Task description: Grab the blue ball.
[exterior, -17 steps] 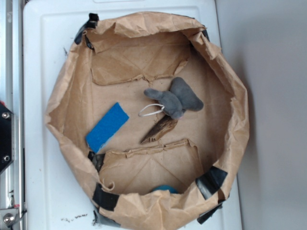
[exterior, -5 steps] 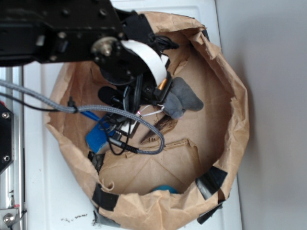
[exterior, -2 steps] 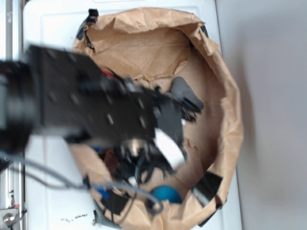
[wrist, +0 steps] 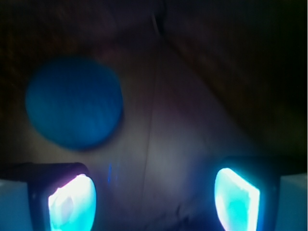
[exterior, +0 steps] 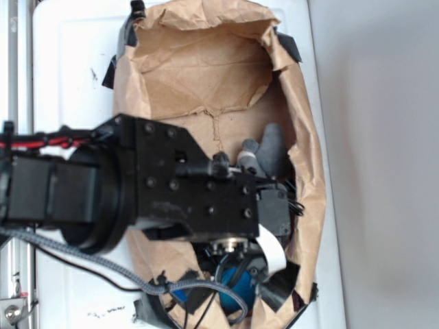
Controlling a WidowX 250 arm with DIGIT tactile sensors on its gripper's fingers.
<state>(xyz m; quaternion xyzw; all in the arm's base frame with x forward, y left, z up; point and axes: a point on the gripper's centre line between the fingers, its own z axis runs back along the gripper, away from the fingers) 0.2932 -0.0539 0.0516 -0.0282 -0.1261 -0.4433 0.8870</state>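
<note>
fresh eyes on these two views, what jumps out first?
The bulky black robot arm fills the exterior view, reaching into the crumpled brown paper bag on the white table. In the wrist view, the small round teal-blue ball lies upper left, ahead of the open gripper, outside the gap between its glowing jaws. A grey plush toy peeks out beyond the arm.

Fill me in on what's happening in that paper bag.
A WidowX arm is reaching into the crumpled brown paper bag after the blue ball. In the wrist view its hand is open, fingers spread wide, and the ball sits ahead of it, off toward one finger rather than between them, so nothing is gripped yet. The grey plush toy lies against the bag wall beside the arm, shifted from where it lay before.
</note>
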